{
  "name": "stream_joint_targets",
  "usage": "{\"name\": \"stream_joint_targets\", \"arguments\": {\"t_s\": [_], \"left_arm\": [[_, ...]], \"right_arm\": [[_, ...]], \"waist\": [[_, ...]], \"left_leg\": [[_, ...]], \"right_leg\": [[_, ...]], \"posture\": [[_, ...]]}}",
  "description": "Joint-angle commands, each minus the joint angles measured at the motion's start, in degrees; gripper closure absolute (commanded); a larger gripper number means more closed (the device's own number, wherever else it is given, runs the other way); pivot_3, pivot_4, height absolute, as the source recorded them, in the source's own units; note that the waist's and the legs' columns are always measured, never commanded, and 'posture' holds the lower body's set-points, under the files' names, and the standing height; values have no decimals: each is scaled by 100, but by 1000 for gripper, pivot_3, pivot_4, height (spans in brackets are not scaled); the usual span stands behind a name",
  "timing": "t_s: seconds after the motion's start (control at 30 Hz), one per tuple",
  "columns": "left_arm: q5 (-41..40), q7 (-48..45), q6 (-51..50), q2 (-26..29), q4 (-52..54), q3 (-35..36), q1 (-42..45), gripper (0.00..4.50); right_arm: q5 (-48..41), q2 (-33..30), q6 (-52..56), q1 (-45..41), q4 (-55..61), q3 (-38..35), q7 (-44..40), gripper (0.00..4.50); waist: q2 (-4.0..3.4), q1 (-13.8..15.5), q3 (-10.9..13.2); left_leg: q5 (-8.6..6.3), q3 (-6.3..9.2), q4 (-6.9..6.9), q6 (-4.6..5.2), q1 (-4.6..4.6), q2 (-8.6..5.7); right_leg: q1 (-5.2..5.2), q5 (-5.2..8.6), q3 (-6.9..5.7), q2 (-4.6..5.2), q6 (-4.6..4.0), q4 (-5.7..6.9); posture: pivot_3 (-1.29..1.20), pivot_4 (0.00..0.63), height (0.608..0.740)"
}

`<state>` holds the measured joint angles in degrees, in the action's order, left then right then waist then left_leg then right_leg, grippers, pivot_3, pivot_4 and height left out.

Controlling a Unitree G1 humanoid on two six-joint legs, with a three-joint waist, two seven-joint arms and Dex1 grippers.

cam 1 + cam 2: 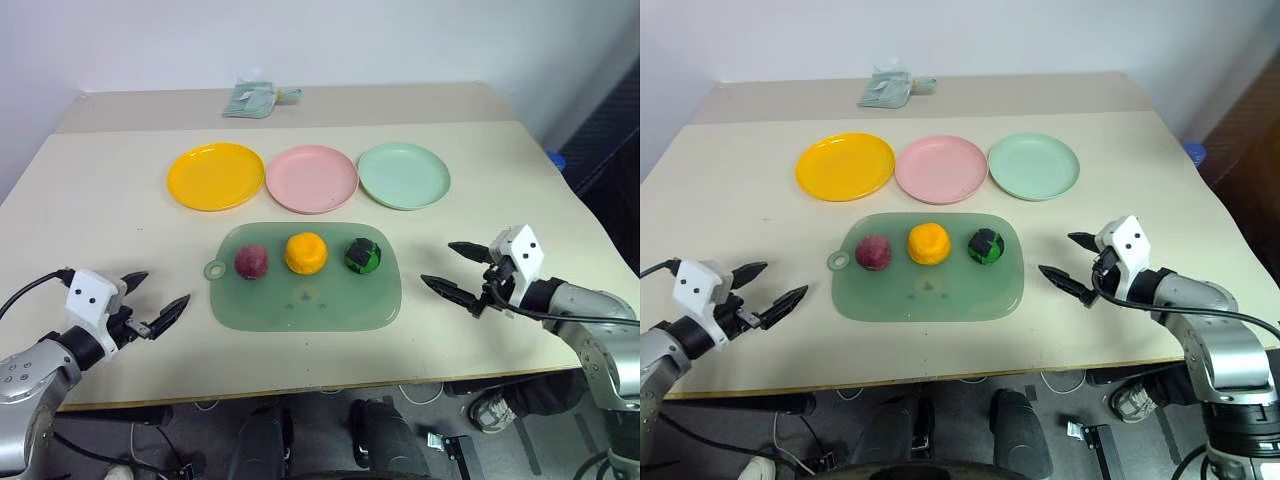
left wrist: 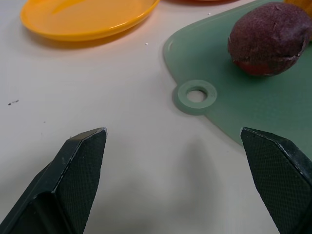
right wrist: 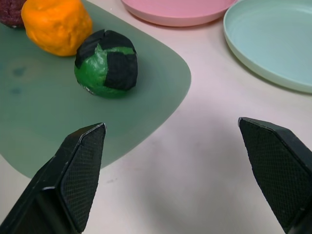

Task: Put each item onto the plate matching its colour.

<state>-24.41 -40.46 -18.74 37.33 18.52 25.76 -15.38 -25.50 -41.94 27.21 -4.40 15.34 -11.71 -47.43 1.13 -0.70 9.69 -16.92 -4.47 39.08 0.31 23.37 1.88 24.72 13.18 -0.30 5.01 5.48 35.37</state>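
Green item (image 3: pixel 106 64) just beyond right end effector (image 3: pixel 175 161)

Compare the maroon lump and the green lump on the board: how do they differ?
The maroon lump is one dull dark red; the green lump is bright green with black patches. The maroon lump lies at the end of the green board with the ring handle, near the left gripper; the green lump lies at the opposite end, near the right gripper. Both are small, roundish, and rest untouched on the board.

Pale beige table (image 1: pixel 100 200) against a plain white wall (image 1: pixel 300 40); dark floor (image 1: pixel 610 130) beyond its right edge.
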Motion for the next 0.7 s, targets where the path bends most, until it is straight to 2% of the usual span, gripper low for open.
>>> {"name": "stream_joint_targets", "arguments": {"t_s": [0.03, 0.7], "left_arm": [[-87, 59, -15, -19, 244, 97, -7, 0], [-133, 186, -393, -113, 610, -280, 226, 0]], "right_arm": [[-20, 32, -118, -120, 44, -4, -13, 67], [10, 210, -240, 79, 256, 44, 233, 67]], "waist": [[0, -1, 0], [0, 2, 0]], "left_leg": [[0, 0, 0, 0, 0, 0], [1, -1, 3, 2, -2, 0]], "right_leg": [[0, 0, 0, 0, 0, 0], [-5, -1, -1, -28, 1, 2]], "posture": [[0, 150, 740], [0, 150, 740]]}}
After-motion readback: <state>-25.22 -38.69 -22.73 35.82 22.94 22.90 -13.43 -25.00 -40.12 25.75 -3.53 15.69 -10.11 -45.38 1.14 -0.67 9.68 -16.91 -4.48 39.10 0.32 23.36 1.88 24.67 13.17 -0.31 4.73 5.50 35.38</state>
